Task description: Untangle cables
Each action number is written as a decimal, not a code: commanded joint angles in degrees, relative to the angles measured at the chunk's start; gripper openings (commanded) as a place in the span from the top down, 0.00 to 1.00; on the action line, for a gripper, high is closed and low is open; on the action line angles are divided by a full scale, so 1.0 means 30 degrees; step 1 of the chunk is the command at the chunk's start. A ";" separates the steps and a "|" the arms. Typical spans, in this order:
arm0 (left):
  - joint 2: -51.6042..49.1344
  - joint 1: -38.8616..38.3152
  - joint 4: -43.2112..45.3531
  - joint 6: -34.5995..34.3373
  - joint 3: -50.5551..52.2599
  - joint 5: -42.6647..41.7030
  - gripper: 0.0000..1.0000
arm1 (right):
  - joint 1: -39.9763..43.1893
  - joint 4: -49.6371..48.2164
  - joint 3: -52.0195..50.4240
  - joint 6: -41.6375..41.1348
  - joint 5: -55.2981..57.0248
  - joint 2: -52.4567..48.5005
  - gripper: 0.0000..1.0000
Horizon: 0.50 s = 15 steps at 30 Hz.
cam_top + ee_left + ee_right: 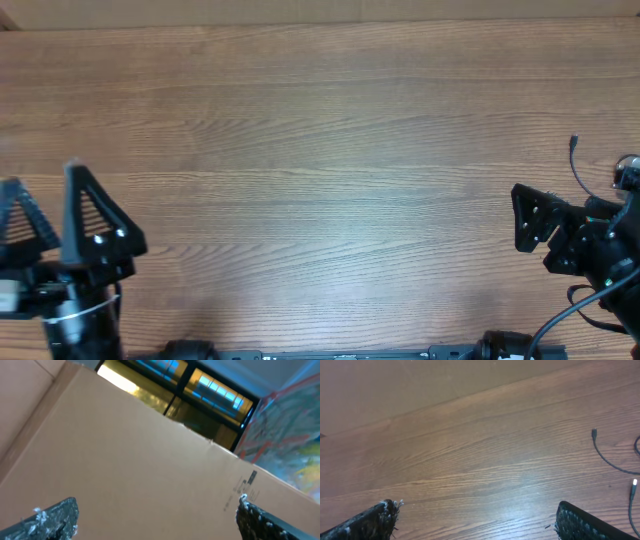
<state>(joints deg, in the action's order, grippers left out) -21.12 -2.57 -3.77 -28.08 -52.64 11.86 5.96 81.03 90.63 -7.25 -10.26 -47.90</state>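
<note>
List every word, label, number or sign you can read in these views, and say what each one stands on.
No text can be read in any view.
Plain brown cardboard wall: small dark printed marks, too blurred to read.
Wooden table: no lettering visible.
Thin black cables: no lettering visible.

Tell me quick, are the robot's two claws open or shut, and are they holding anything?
Left claw: open, holding nothing.
Right claw: open, holding nothing.
</note>
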 commanded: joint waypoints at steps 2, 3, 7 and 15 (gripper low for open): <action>0.1902 0.0117 0.1734 0.0291 0.2987 0.0335 0.00 | -0.0087 -0.0073 0.0029 0.0080 0.0051 0.0051 0.00; 0.2295 0.0117 0.2295 0.0255 0.3723 0.0590 0.00 | -0.0087 -0.0073 0.0029 0.0080 0.0051 0.0051 0.00; 0.3796 0.0117 0.4255 0.0219 0.6339 0.1144 0.00 | -0.0087 -0.0073 0.0029 0.0080 0.0051 0.0051 0.00; 0.6098 0.0102 0.5799 0.0204 0.9923 0.1566 0.00 | -0.0087 -0.0073 0.0029 0.0080 0.0051 0.0051 0.00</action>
<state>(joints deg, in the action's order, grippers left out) -5.21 -2.57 12.27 -28.08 -25.71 14.81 5.96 81.01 90.63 -7.25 -10.26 -47.90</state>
